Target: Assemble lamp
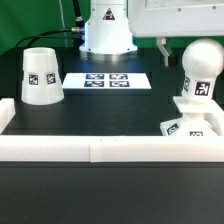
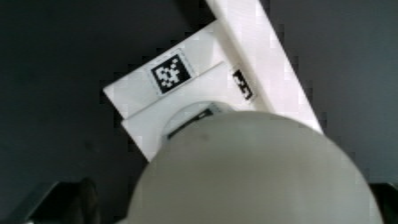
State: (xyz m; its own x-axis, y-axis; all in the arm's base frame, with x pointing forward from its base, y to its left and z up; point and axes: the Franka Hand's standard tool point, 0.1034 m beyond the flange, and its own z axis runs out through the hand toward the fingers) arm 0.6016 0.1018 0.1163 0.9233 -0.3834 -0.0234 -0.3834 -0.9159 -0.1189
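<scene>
The white bulb [image 1: 201, 66] stands upright on its short neck over the flat square base [image 1: 188, 126] at the exterior view's right, in the corner of the white frame. I cannot tell whether the neck is seated in the base. My gripper [image 1: 193, 52] is above and around the bulb. Both dark fingers show apart from the bulb's sides. In the wrist view the bulb [image 2: 249, 170] fills the near field, with the tagged base [image 2: 169, 85] and the bulb's tagged neck beyond. The cone shade [image 1: 42, 75] stands at the exterior view's left.
The marker board [image 1: 108, 80] lies at the back middle, in front of the white robot pedestal [image 1: 105, 30]. A white frame wall [image 1: 100, 150] runs along the front and sides of the black table; it also shows in the wrist view [image 2: 258, 50].
</scene>
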